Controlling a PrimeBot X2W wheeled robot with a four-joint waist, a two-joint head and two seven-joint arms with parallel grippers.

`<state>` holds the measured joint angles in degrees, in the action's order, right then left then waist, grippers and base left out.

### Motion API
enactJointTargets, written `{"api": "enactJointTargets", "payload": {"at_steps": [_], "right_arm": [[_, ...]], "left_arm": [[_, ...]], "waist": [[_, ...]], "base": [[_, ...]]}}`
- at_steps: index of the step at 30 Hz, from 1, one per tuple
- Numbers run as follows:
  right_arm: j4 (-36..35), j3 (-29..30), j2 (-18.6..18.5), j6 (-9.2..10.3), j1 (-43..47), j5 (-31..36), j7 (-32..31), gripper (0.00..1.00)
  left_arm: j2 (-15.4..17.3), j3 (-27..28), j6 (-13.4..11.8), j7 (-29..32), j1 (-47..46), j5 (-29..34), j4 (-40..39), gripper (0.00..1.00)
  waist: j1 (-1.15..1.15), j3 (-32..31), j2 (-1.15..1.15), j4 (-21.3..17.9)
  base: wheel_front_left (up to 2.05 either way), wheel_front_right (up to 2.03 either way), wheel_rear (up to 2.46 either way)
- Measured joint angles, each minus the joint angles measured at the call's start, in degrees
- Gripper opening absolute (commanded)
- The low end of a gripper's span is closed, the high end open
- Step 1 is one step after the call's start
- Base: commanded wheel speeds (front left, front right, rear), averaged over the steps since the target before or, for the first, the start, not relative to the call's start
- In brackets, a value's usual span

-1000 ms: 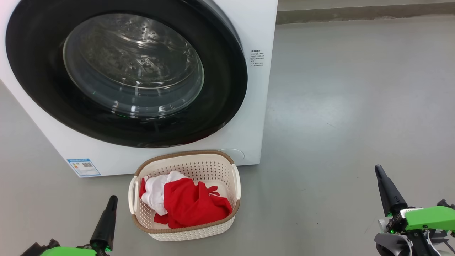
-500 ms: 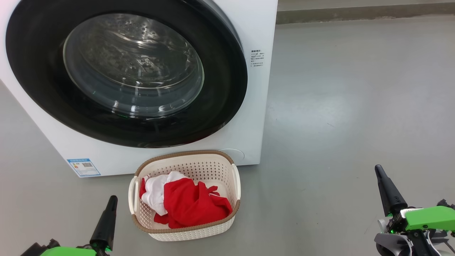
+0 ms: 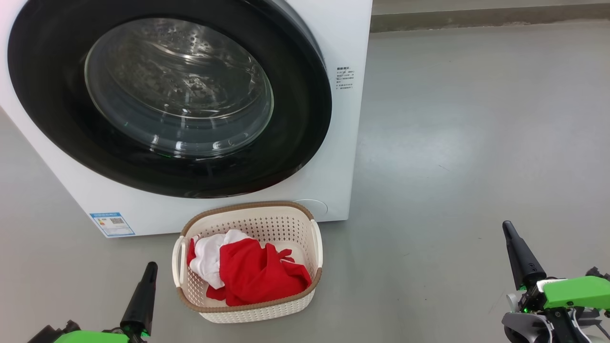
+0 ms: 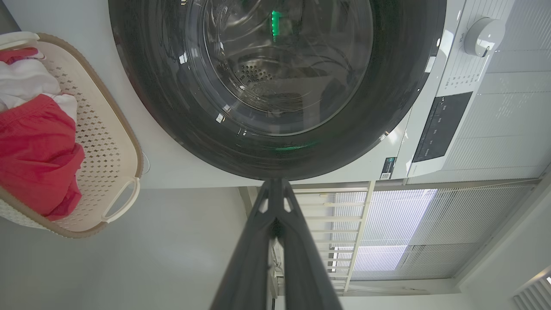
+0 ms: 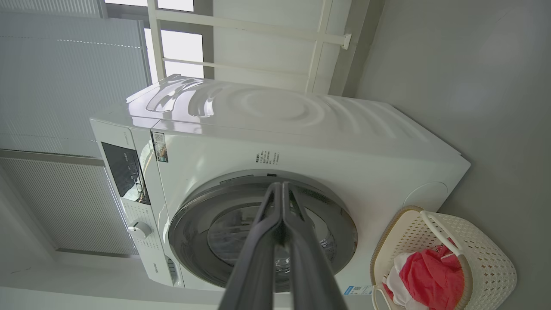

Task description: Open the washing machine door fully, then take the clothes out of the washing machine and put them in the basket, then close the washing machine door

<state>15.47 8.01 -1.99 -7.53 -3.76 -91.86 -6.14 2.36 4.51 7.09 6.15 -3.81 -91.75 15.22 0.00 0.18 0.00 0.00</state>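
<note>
Clothes [image 3: 257,274] sit in basket [image 3: 248,206], six o'clock of shut door [image 3: 295,143]; left fingers [image 3: 142,297] and right fingers [image 3: 519,255] pinched empty, so I'd park clear.

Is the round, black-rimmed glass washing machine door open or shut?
Shut: the black-rimmed door lies flush on the big white washing machine.

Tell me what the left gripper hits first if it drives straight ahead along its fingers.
Most likely the washing machine door: the left gripper, shut, points at its black rim with nothing in between. How far off the door is remains unclear.
</note>
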Motion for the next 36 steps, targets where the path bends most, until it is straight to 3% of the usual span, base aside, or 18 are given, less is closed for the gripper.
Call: {"api": "enactJointTargets", "payload": {"at_steps": [36], "right_arm": [[0.0,0.0,0.0,0.0,0.0,0.0,0.0,0.0]], "left_arm": [[0.0,0.0,0.0,0.0,0.0,0.0,0.0,0.0]], "waist": [[0.0,0.0,0.0,0.0]], "base": [[0.0,0.0,0.0]]}}
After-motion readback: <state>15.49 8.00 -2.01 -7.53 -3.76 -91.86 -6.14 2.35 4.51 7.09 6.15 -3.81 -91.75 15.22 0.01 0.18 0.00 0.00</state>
